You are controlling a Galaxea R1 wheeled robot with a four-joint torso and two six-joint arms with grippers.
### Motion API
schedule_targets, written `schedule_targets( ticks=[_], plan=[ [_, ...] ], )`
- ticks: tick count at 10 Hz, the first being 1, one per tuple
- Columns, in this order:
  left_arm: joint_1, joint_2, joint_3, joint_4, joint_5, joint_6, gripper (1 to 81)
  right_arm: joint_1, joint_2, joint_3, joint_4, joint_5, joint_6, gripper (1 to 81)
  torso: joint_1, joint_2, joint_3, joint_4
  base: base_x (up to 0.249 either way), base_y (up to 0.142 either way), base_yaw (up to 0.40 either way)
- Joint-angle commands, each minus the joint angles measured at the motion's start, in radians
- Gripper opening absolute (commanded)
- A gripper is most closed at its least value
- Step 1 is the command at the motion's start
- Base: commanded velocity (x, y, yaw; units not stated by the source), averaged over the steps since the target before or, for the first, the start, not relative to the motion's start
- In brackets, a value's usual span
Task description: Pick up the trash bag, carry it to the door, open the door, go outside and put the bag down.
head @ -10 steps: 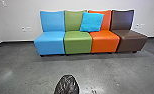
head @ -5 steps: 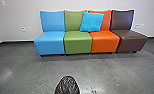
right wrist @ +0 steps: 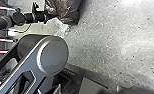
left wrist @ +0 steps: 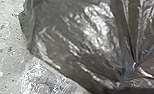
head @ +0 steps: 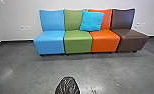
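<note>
Since loose film has no rigid handle, the gathered neck (left wrist: 128, 71) is the sensible spot to work from: all the folds run into it, so a lift there should spread the load and let the weight hang below. My left gripper (right wrist: 45, 17) is right at the bunched part of the trash bag (head: 67, 86), which fits that idea. Left finger state: can't tell, the film and the angle hide whether they're pinching. Right: can't tell either.

Bag location: ahead of me, low, near the bottom middle of the head view, well apart from the row of chairs (head: 78, 42). Can't confirm whether its base touches the floor (head: 105, 67). Keeping it out front probably makes sense for clearance, less chance of film catching on my base. The blue cushion (head: 92, 21) leans on the green and orange chair backs, likely just decor, no bearing on the job.

Looks: black to dark brown, glossy, thin, creased all over. Bright streaks along the wrinkles, sharp pleats at the neck, rounder and fuller away from it. From the head it reads as an upright dark dome. Pale crinkly plastic (left wrist: 43, 78) sits right beside it; can't say if it's part of the bag. Film that thin could stretch or tear if snagged.
</note>
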Motion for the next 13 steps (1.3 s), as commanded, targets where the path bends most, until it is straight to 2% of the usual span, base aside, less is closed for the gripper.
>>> schedule_targets(
  ticks=[1, 4, 5, 9, 13],
  plan=[
    [-0.111, -0.012, -0.003, -0.011, 0.147, -0.006, 1.0, 0.068, -0.021, 0.006, 0.013, -0.048, 0.0, 81.1, -0.063, 0.099, 0.0, 0.0, 0.0, 0.0, 0.0],
    [-0.088, -0.028, 0.033, -0.007, 0.249, -0.001, 1.0, 0.026, 0.036, -0.065, 0.013, -0.046, -0.002, 81.1, -0.128, 0.202, 0.0, 0.0, 0.0, 0.0, 0.0],
    [-0.062, -0.052, 0.091, -0.008, 0.267, 0.002, 1.0, -0.009, 0.076, -0.123, 0.015, -0.04, -0.006, 81.1, -0.153, 0.241, 0.0, 0.0, 0.0, 0.0, 0.0],
    [0.064, -0.195, 0.355, 0.001, 0.261, 0.008, 1.0, -0.136, 0.215, -0.368, 0.016, -0.025, -0.011, 81.1, -0.243, 0.387, 0.0, 0.0, 0.0, 0.0, 0.0],
    [0.209, -0.19, 0.372, 0.001, 0.258, 0.092, 1.0, -0.243, 0.344, -0.575, 0.015, 0.009, -0.054, 81.1, -0.334, 0.53, 0.0, 0.0, 0.0, 0.0, 0.0]
  ],
)
